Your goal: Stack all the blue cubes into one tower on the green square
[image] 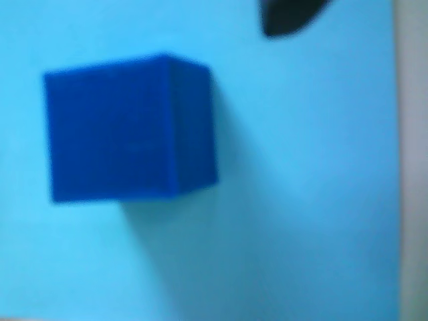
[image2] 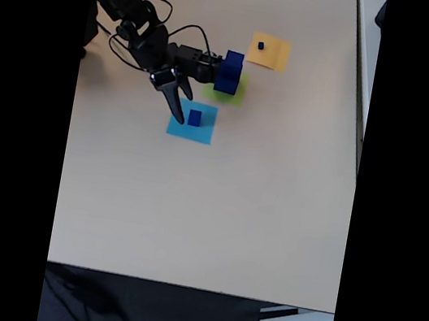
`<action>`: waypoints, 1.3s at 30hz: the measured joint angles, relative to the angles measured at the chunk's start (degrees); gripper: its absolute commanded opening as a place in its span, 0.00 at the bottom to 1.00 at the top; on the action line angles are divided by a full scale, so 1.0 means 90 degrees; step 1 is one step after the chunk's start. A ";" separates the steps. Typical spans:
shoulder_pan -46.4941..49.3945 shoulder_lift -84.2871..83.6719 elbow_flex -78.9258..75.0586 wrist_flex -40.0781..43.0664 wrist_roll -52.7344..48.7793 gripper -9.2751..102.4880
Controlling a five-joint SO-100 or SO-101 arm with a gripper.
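While the tool (image2: 182, 104) hangs released over the light-blue square (image2: 177, 129), jaws spread and gripping nothing, the mid-size blue cube (image: 130, 127) sits on that paper just beside the fingertips. A larger blue cube (image2: 229, 72) stands on the green square (image2: 236, 96); a tiny one (image2: 260, 45) sits on the orange-yellow square (image2: 275, 55). Bench (image2: 214, 210) is plain. The cube looks rigid and light with smooth faces: I'd pinch two opposite flat sides at mid-height, squared up, since a corner grip could twist it.
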 measured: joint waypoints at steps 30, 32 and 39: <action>-0.0068 -0.1182 -0.0010 -0.1338 0.0059 0.40; -0.0068 -0.1191 -0.0010 -0.1377 0.0059 0.39; -0.0068 -0.1221 -0.0010 -0.1396 0.0059 0.26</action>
